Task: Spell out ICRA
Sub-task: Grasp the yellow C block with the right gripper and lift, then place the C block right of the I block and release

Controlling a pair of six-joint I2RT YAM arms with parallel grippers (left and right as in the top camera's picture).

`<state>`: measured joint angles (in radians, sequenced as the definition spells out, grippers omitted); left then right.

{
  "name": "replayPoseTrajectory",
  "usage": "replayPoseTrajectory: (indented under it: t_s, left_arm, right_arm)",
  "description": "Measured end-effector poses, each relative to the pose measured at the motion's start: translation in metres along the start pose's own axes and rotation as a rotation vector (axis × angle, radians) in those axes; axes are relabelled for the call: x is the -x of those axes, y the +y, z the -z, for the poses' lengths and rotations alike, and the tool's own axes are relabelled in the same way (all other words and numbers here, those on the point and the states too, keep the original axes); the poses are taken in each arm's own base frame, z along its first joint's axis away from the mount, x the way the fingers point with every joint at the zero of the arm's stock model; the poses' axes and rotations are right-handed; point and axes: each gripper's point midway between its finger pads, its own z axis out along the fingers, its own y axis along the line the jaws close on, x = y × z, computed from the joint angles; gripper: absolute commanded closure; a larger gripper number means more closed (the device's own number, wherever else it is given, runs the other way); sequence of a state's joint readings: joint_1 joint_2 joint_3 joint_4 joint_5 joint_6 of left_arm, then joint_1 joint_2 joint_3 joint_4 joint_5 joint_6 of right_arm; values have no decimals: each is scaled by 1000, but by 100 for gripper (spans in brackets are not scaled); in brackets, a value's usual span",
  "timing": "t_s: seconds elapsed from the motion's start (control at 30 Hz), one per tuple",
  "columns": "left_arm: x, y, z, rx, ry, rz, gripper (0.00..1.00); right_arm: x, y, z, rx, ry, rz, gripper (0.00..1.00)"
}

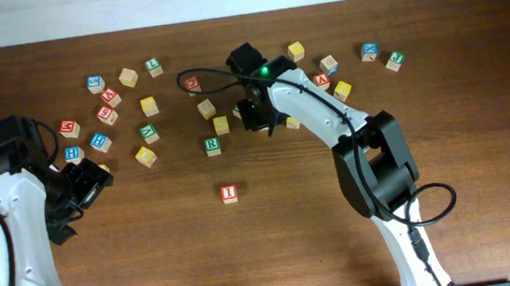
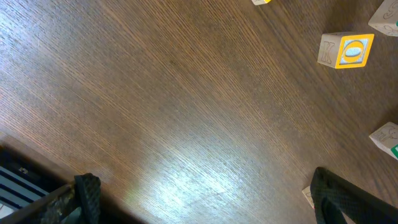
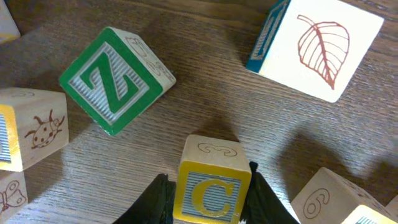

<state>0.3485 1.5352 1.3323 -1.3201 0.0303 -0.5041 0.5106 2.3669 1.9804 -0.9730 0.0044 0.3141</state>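
My right gripper (image 3: 211, 199) is shut on a yellow block with the letter C (image 3: 211, 190), one finger on each side of it. In the overhead view the right gripper (image 1: 260, 114) is over the block cluster at the back middle and hides the C block. A red I block (image 1: 229, 193) lies alone at the table's middle. A green R block (image 1: 212, 146) lies behind it. A red A block (image 1: 321, 80) lies right of the right arm. My left gripper (image 1: 90, 182) is open and empty at the left, its fingers (image 2: 205, 208) spread over bare wood.
A green Z block (image 3: 115, 81), a leaf-picture block (image 3: 317, 46), a ladybug block (image 3: 31, 127) and a 6 block (image 3: 329, 199) stand close around the C block. Several other letter blocks are scattered across the back left (image 1: 107, 115) and back right (image 1: 370, 52). A yellow-faced block (image 2: 351, 51) lies near the left gripper.
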Motion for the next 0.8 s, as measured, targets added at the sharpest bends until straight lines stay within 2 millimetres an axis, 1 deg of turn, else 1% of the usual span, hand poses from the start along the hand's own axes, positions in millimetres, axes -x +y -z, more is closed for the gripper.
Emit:
replayPoseTrajectory:
  t_s: [0.07,0.1,0.13,0.17,0.2,0.23,0.27,0.3,0.37,0.43,0.5,0.53,0.57,0.6,0.63,0.7,0.8]
  left_arm:
    - [0,0,0,0,0,0,1]
    - [0,0,0,0,0,0,1]
    - [0,0,0,0,0,0,1]
    - [0,0,0,0,0,0,1]
    - [0,0,0,0,0,0,1]
    - [0,0,0,0,0,0,1]
    - [0,0,0,0,0,0,1]
    - [0,0,0,0,0,0,1]
    - [0,0,0,0,0,0,1]
    - [0,0,0,0,0,0,1]
    - [0,0,0,0,0,0,1]
    - [0,0,0,0,0,0,1]
    - [0,0,0,0,0,0,1]
    - [0,0,0,0,0,0,1]
    - [0,0,0,0,0,0,1]
    - [0,0,0,0,0,0,1]
    - [0,0,0,0,0,0,1]
  right_arm:
    - [-5,-1,1,-5,20,1,76]
    - [-11,-3,1,-13,44,1,78]
    - [-15,-4,2,-20,64,1,82]
    - [-19,-6,3,-25,80,1,82]
    - [-33,-9,8,-39,135,-2,82]
    - [-39,-10,10,-38,160,-4,82]
    - [-45,-8,13,-26,184,-6,82]
    - [-54,-5,19,-3,226,-10,82]
    - [-80,1,32,32,333,-17,82]
    - [-100,14,41,47,404,-5,82]
    - [-111,31,43,45,423,18,82]
    - [-117,42,43,39,426,27,82]
    - [-120,46,43,35,428,22,82]
    - [-130,66,38,16,411,51,82]
    - [-133,74,34,6,394,47,82]
    - [-139,82,30,-24,380,20,82]
    - [-134,85,27,-43,342,-35,82]
